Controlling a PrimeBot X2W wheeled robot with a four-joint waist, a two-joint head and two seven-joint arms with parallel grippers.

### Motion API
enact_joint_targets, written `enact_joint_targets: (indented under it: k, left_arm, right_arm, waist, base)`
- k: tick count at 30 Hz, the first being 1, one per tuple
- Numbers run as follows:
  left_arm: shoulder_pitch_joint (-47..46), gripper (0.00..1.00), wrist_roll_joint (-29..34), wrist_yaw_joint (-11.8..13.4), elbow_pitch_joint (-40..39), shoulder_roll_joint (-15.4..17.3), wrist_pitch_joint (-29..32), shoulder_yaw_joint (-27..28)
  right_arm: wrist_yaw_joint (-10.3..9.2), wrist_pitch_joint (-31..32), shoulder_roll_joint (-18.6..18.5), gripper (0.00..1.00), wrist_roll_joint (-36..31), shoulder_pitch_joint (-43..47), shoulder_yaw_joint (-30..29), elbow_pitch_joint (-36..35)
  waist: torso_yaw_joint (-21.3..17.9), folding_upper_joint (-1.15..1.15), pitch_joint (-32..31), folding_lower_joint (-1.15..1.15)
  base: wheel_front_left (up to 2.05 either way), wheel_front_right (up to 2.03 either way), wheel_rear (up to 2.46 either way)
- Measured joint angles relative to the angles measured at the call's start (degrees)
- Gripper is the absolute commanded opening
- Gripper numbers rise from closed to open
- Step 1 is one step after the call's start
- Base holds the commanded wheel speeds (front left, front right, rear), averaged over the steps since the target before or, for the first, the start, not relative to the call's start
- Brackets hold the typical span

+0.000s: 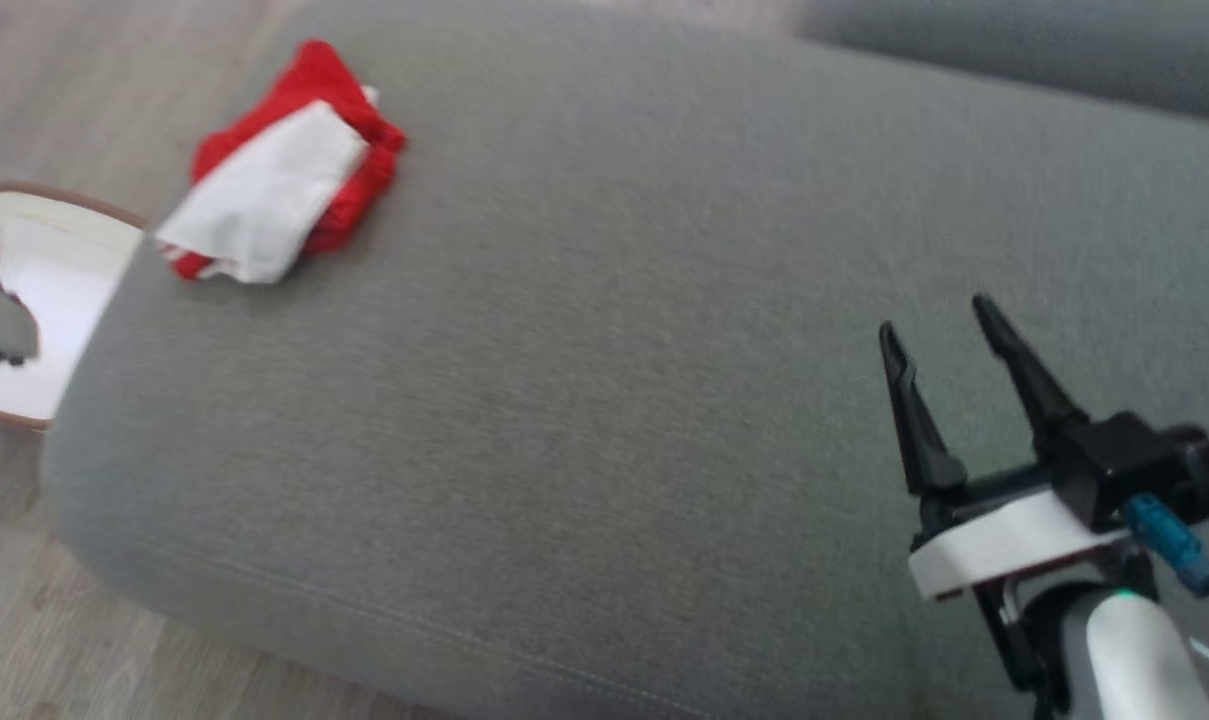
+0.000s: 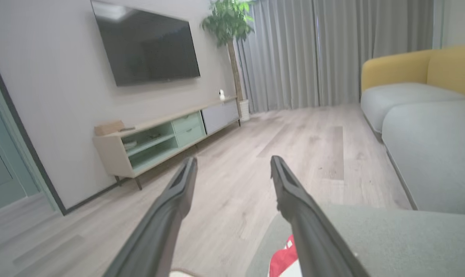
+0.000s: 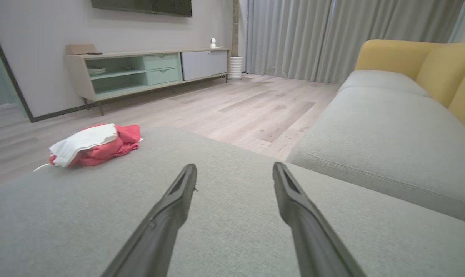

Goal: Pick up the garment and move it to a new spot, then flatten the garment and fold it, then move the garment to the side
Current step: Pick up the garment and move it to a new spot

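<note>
Both left fingers [image 2: 178,192] and right fingers [image 1: 914,420] stand apart, holding nothing, while the garment [image 1: 284,180] lies bundled at the far left corner of the grey cushion [image 1: 614,350], so I judge pick-up, flattening, folding and side placement all outstanding.

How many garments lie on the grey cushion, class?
1: a crumpled red-and-white garment near the far left corner of the grey cushion, away from the open right gripper. Something could be hidden in its folds.
</note>
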Motion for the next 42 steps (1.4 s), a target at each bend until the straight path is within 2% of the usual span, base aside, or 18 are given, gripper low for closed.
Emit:
enact_joint_targets:
  k: [3, 7, 8, 10, 18, 25, 26, 28, 29, 30, 37, 42]
  left_arm:
    - [-5.1, 1.0, -1.4, -2.4, 7.4, -0.7, 2.6, -1.3]
    - [-10.3, 1.0, -2.8, -6.2, 17.6, -3.2, 6.2, -4.3]
    - [-12.0, 1.0, -3.0, -8.2, 21.7, -4.6, 7.6, -5.4]
    - [-13.8, 1.0, -4.1, -9.8, 25.6, -6.1, 8.7, -6.1]
    - [-18.6, 1.0, -6.0, -12.9, 38.6, -10.5, 11.9, -7.4]
    - [-22.7, 1.0, -6.1, -15.2, 45.9, -11.8, 11.2, -7.6]
    - [-23.2, 0.93, -6.1, -15.5, 46.7, -12.0, 11.0, -7.7]
    - [-24.0, 0.53, -6.1, -16.1, 48.3, -12.5, 10.5, -8.0]
    - [-24.3, 0.24, -6.4, -16.4, 49.1, -12.9, 10.4, -8.0]
    - [-24.7, 0.0, -6.6, -16.6, 49.8, -13.2, 10.3, -8.2]
    - [-25.8, 0.0, -6.4, -18.0, 53.4, -13.4, 6.7, -8.7]
    - [-27.0, 0.0, -4.2, -18.3, 54.1, -11.3, 2.7, -9.6]
  right_arm:
    - [0.0, 2.0, 0.0, 1.0, -2.1, -1.3, 0.0, -3.1]
    - [0.0, 4.4, -0.1, 1.0, -5.3, -2.0, 0.4, -6.1]
    - [0.0, 5.3, -0.2, 1.0, -6.0, -2.0, 0.5, -7.4]
    - [0.0, 5.7, -0.5, 1.0, -6.5, -2.0, 0.3, -8.6]
    - [0.0, 6.7, -2.2, 1.0, -6.6, -2.1, 0.0, -11.6]
    - [0.0, 6.7, -3.2, 1.0, -6.6, -3.2, 0.0, -12.0]
    - [0.0, 6.7, -3.2, 1.0, -6.6, -3.4, 0.0, -12.2]
    - [0.0, 6.7, -3.4, 1.0, -6.6, -3.5, 0.0, -12.3]
    - [0.0, 6.7, -3.4, 1.0, -6.6, -3.5, 0.0, -12.3]
    - [0.0, 6.7, -3.5, 1.0, -6.6, -3.5, 0.0, -12.3]
    - [0.0, 6.4, -3.4, 1.0, -6.5, -3.8, 0.0, -11.6]
    - [0.0, 4.5, -2.8, 1.0, -5.5, -4.2, 0.1, -9.2]
  waist:
    - [-2.1, 0.0, 3.2, 0.01]
    - [-4.4, 0.0, 7.6, 0.01]
    - [-5.4, 0.0, 9.9, 0.0]
    - [-6.3, 0.0, 12.1, 0.0]
    - [-9.0, 0.0, 19.0, 0.0]
    - [-9.5, 0.0, 21.3, -0.01]
    - [-9.5, 0.0, 21.4, -0.01]
    - [-9.5, 0.0, 21.5, -0.01]
    - [-9.4, 0.0, 21.6, -0.01]
    - [-9.4, 0.0, 21.5, -0.01]
    - [-9.1, 0.0, 20.2, -0.01]
    - [-9.4, 0.0, 17.3, -0.01]
  base:
    - [0.0, 0.0, 0.0]
    - [0.0, 0.0, 0.0]
    - [0.0, 0.0, 0.0]
    - [0.0, 0.0, 0.0]
    - [0.0, 0.0, 0.0]
    - [0.0, 0.0, 0.0]
    - [0.0, 0.0, 0.0]
    - [0.0, 0.0, 0.0]
    - [0.0, 0.0, 0.0]
    - [0.0, 0.0, 0.0]
    - [0.0, 0.0, 0.0]
    - [0.0, 0.0, 0.0]
